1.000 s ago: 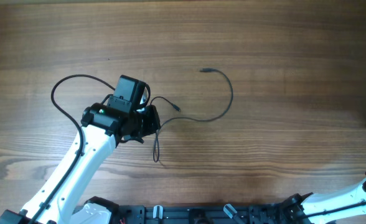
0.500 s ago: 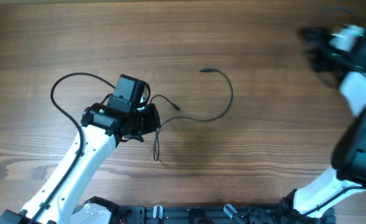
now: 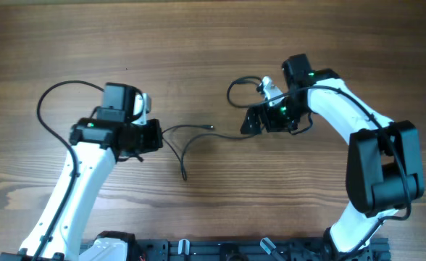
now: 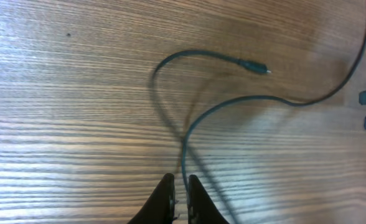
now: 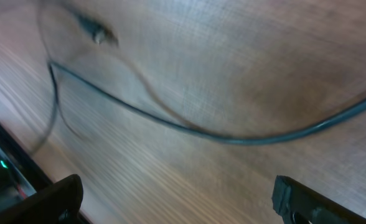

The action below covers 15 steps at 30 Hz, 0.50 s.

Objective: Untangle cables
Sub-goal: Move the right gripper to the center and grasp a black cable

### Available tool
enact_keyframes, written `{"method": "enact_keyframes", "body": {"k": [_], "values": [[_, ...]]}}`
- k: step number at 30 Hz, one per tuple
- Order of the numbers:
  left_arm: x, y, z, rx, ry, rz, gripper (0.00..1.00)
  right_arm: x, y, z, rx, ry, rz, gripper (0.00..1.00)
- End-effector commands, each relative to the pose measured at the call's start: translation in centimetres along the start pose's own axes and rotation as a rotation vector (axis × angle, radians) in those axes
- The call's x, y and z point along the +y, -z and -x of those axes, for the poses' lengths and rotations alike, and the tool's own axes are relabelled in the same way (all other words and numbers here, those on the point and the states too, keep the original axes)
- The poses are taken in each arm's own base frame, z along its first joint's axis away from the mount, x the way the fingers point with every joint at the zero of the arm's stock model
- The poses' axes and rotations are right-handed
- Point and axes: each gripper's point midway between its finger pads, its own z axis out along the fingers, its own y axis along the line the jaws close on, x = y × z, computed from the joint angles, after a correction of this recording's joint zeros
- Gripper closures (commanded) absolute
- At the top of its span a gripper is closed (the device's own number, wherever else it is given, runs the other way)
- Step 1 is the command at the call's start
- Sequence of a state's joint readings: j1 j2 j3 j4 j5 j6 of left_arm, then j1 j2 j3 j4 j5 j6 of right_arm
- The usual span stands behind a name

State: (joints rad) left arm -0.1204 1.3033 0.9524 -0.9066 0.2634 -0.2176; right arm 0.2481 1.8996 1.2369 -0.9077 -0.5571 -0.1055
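Thin black cables (image 3: 198,133) lie crossed on the wooden table between the arms. My left gripper (image 3: 155,135) is shut and empty above one cable (image 4: 184,163), which crosses a second strand ending in a plug (image 4: 254,65). A narrow fold of cable points to the front (image 3: 184,176). A wide loop (image 3: 43,109) curves behind the left arm. My right gripper (image 3: 252,123) is open low over the cable (image 5: 189,128), its fingers (image 5: 177,196) spread wide and empty. A small loop (image 3: 235,90) of the right arm's own lead and a plug (image 5: 97,32) lie just beyond it.
The wooden table (image 3: 213,36) stretches bare behind the arms. The arm bases and a black rail (image 3: 220,250) line the front edge. The right arm's own black lead (image 3: 329,87) runs along its link.
My left gripper has moved to the left without the cable. My right arm has swung in from the far right to the cable's middle, and the arm's own lead now makes a small loop there.
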Motion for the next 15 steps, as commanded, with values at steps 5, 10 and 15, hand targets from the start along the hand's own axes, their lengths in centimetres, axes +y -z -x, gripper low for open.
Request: {"method": "enact_keyframes", "body": {"k": [5,10,15], "values": [[1.8,1.4,0.1,0.001,-0.062,-0.107,0.95,6.4,-2.8,-3.4,0.153,0.356,0.076,0.00],[4.3,1.8,0.9,-0.031,0.010,-0.058,0.86,10.1,-5.0,-5.3,0.221,0.478,0.086,0.00],[5.3,2.1,1.2,-0.046,0.068,-0.052,0.78,13.4,-7.1,-5.5,0.199,0.616,0.097,0.00]]}}
